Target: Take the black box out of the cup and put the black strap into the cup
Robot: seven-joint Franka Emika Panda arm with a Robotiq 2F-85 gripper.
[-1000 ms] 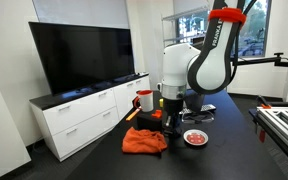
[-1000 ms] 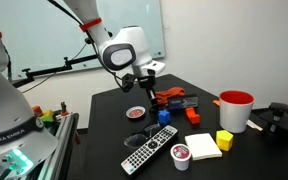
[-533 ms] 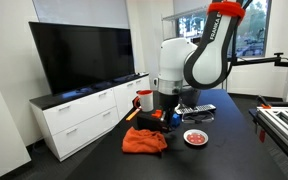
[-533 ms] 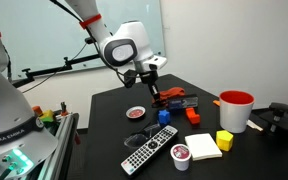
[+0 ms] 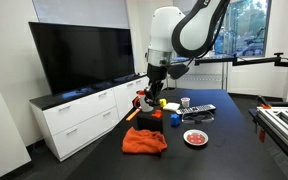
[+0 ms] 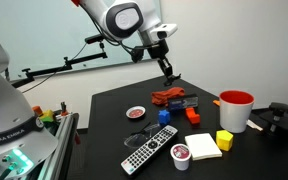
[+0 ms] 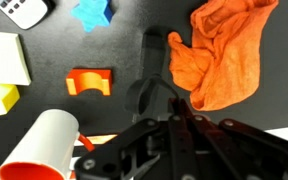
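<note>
Hanging raised, gripper closed on dangling black strap; cup well apart, lower down.

Both exterior views across the shared table from roughly opposing sides, wrist view overhead

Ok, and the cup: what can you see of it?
The cup stands upright near an edge of the black table. It is red around the rim and mouth, with a whitish outer wall below that looks like paper or plastic. A yellow block sits close by. Nothing grips it. No view looks far enough into it to show any contents.
</note>
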